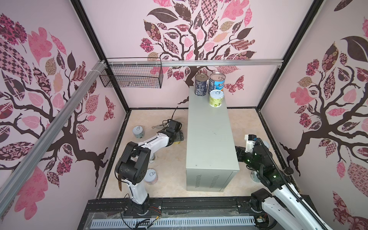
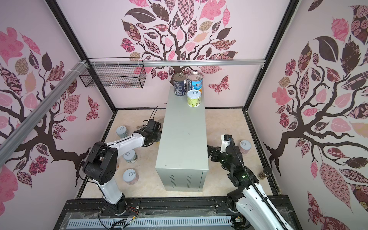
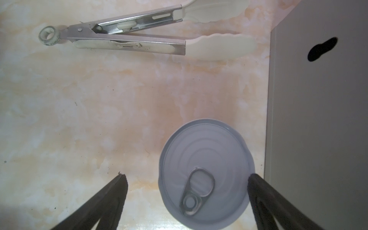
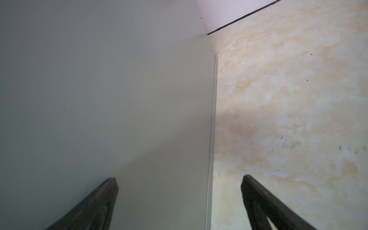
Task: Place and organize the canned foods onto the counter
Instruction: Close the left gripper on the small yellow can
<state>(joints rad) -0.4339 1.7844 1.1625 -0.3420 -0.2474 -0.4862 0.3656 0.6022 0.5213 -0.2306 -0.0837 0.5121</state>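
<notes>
In the left wrist view, the left gripper stands wide over a short tin with a pale pull-tab lid on the beige marbled floor, gripping nothing. The tin sits off-centre, close to the finger nearest the tall pale grey-green metal counter. Closing could shove or tip it, or scrape that wall.

In a top view, this arm is folded low, wrist pointing down just left of the counter. At the counter's far end stand a dark navy tall tin, a blue tall tin and a short yellow-green tin.

In the right wrist view, the right gripper, wide and empty, hangs against the counter's right side. A swing could bump it.
</notes>
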